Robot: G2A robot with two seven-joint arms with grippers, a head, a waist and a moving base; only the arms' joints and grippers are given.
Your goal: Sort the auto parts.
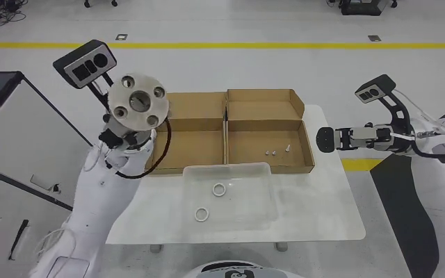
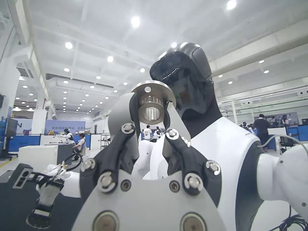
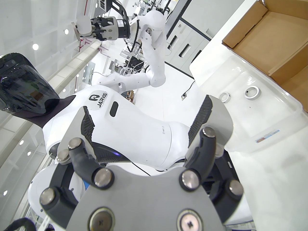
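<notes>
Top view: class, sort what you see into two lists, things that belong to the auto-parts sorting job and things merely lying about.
Job: flanged metal hub in the left gripper; two white rings in the clear tray; small screws in the divided cardboard box.
Lying about: black object on the floor; floor socket plates; yellow floor line.

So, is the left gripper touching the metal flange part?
Touching: the left wrist view shows the left gripper with both jaws pressed on the metal flange part.

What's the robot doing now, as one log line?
left gripper: shut on flanged hub, held high | right gripper: open, empty | tray: two rings
</notes>
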